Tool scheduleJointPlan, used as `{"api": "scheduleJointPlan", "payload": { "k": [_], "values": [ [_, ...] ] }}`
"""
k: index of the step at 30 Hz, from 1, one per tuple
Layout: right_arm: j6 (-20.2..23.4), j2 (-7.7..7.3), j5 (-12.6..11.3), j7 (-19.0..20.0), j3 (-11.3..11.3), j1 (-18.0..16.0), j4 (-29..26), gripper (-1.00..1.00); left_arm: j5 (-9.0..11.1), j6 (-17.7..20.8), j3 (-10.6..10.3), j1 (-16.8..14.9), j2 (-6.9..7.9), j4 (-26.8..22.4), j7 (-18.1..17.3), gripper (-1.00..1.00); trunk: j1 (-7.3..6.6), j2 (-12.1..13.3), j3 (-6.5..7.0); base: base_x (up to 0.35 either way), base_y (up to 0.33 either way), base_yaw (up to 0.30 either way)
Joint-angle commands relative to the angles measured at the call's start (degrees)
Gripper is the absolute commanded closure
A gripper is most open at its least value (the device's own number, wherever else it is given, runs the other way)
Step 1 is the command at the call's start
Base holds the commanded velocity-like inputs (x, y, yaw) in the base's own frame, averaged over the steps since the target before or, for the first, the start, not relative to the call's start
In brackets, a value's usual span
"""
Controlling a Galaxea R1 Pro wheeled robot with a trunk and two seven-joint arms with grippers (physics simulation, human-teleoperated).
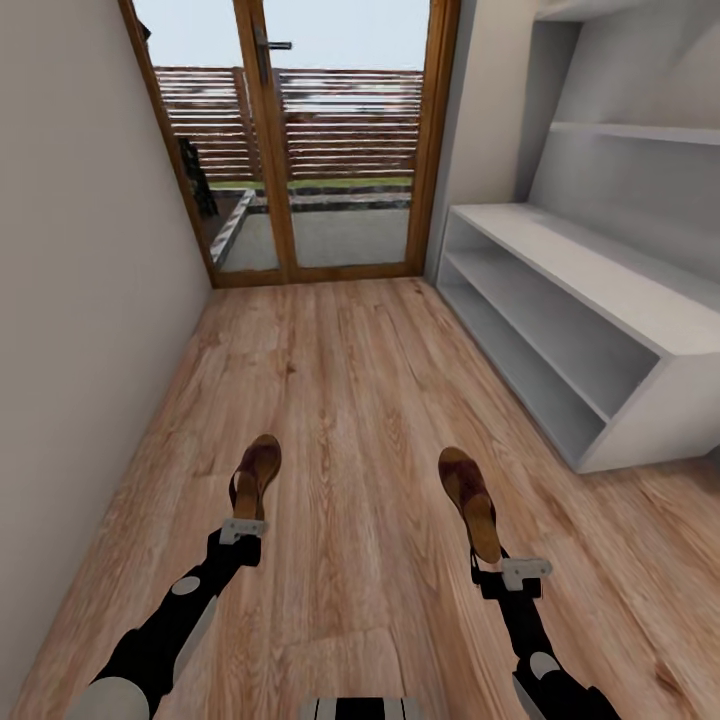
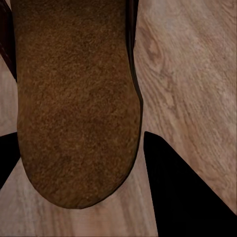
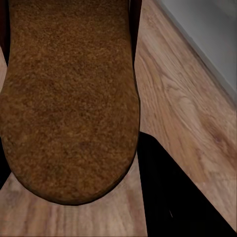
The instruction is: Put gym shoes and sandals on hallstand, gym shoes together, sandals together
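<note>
Flat brown sandals (image 1: 255, 472) – grainy footbeds – wood-plank floor (image 1: 350, 400).

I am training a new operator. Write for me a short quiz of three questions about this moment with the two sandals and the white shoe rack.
1. True or false: the left gripper holds a sandal by one end.
2. What is in the right gripper? A) a gym shoe B) a sandal C) nothing
3. On which side of the robot is the hallstand, and are its two open tiers bare or loaded?

Key:
1. True; the left wrist view shows the sandal's end between the dark fingers.
2. B; the other sandal.
3. On the robot's right; both tiers look bare.
</note>
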Motion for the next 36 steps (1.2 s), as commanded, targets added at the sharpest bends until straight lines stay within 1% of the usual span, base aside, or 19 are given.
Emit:
{"api": "scheduleJointPlan", "payload": {
  "k": [1,14,33,36],
  "values": [
    [-0.05,0.00,-0.16,0.09,0.01,0.00,-0.01,1.00,-0.08,-0.01,0.01,0.00,0.00,0.02,-0.03,1.00,0.00,0.00,0.09,0.350,0.120,-0.072],
    [-0.04,0.00,-0.12,0.12,0.01,0.00,-0.01,1.00,-0.08,-0.01,0.01,0.00,0.00,0.11,0.00,1.00,0.00,0.00,1.16,0.350,0.127,-0.063],
    [0.01,0.00,-0.09,0.12,0.01,0.00,-0.01,1.00,-0.09,-0.01,0.05,0.00,0.00,0.24,0.04,1.00,0.00,0.00,1.26,0.321,0.194,-0.003],
    [0.01,0.00,-0.09,0.11,0.01,0.00,-0.01,1.00,-0.10,-0.01,0.01,0.00,0.00,0.24,0.04,1.00,0.00,0.00,1.26,0.339,0.060,0.000]
  ]
}}
